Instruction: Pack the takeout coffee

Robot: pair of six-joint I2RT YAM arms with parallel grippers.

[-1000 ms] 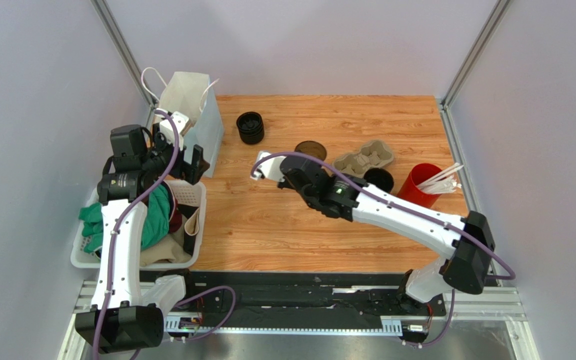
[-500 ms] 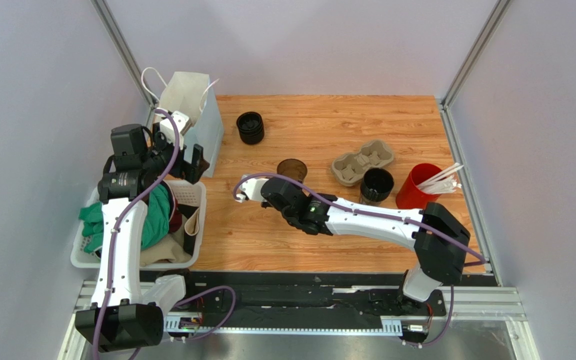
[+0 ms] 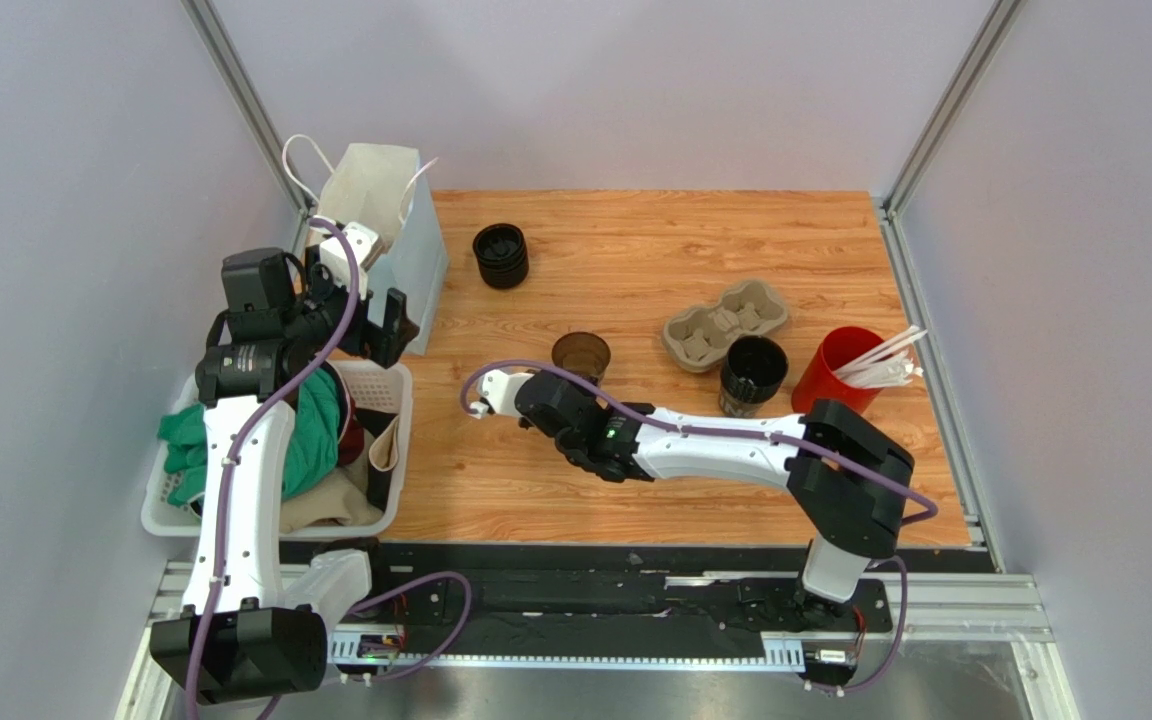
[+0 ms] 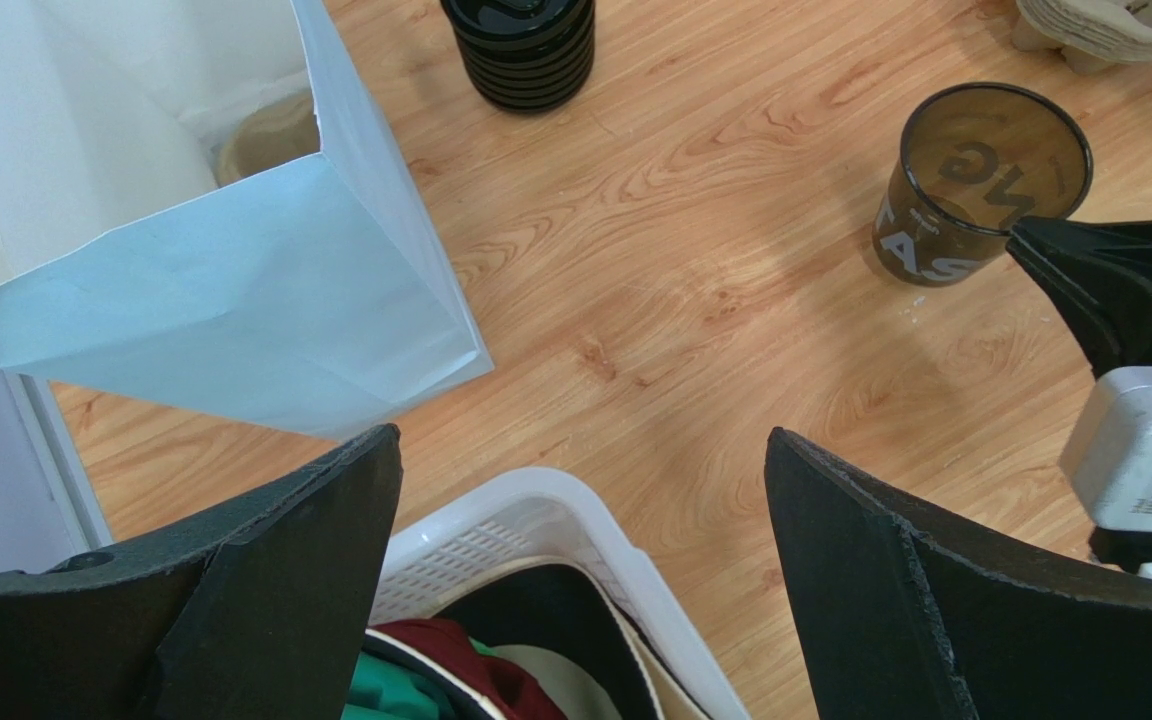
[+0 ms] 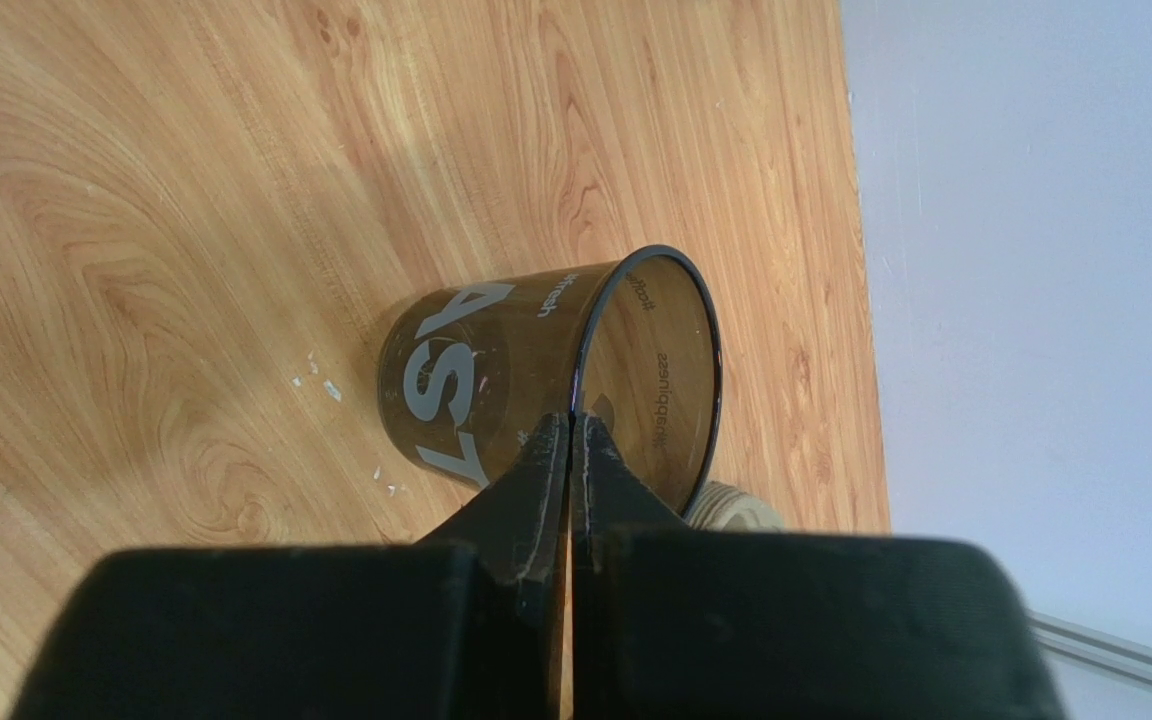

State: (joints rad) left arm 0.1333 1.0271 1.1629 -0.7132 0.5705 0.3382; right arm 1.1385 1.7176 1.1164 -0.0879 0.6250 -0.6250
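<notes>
Far left of the cardboard tray (image 3: pixel 725 318), a white basket (image 4: pixel 537 510) holds bundled clothes. The left gripper (image 4: pixel 582 443) hangs above it, jaws spread wide on nothing, likely waiting beside the paper bag (image 4: pixel 237 300), which stands open-mouthed for packing; its contents are unclear. A stack of black cup lids sits well left of the tray and farther back, untouched. Just left of the tray, the right gripper (image 5: pixel 567 435) pinches the rim of an empty see-through brown cup (image 5: pixel 462 383), jaws closed tight on its wall. The tray's wells look empty. In front of it stands a black cup (image 3: pixel 755 375), and to the right a red cup (image 3: pixel 830 383) holding white straws (image 3: pixel 890 353).
</notes>
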